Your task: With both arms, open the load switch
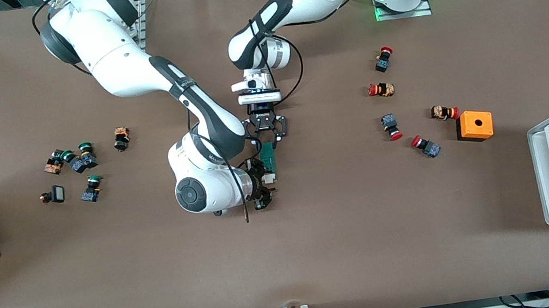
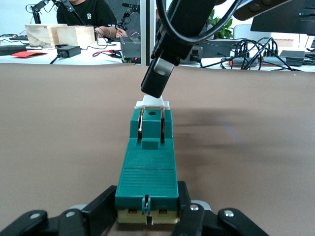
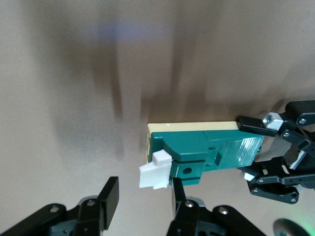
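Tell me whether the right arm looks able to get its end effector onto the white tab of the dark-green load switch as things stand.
Probably yes. The right end effector is open beside the white tab, nothing between them. The left end effector grips only the dark-green load switch at its other end.

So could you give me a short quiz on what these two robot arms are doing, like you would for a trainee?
1. True or false: the left hand is clamped on one end of the green load switch.
2. Which part of the switch sits between the right hand's open fingers? A) the white tab B) the cream base C) nothing
3. Fill in: the orange box lies toward the ___ arm's end of the table.

Key: 1 true; 2 C; 3 left.
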Action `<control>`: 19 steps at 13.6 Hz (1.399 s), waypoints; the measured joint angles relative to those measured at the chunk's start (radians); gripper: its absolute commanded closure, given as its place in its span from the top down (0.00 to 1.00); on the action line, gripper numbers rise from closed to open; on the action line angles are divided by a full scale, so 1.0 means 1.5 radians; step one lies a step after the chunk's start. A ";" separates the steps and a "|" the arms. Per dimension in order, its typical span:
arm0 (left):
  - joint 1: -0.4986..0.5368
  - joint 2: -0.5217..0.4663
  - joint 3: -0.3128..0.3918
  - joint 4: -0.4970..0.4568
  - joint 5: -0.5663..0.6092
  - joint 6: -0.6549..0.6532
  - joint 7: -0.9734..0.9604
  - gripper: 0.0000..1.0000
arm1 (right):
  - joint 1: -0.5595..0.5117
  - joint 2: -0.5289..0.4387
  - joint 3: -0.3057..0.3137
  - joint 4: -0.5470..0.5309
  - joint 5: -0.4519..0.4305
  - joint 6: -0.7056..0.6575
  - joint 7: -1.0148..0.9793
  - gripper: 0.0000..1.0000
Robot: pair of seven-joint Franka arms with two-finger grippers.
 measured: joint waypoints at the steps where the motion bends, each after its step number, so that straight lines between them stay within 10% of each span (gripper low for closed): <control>1: 0.000 0.000 0.000 0.000 0.000 0.000 0.000 0.52 | 0.000 0.002 0.000 0.000 0.000 0.000 0.001 0.50; 9: 0.000 0.000 0.000 0.000 0.000 0.000 0.000 0.52 | 0.001 0.008 0.001 0.004 0.001 -0.012 0.008 0.21; 19: 0.000 0.000 0.000 0.000 0.000 0.000 -0.003 0.52 | 0.002 0.007 0.001 0.010 0.001 -0.021 0.016 0.21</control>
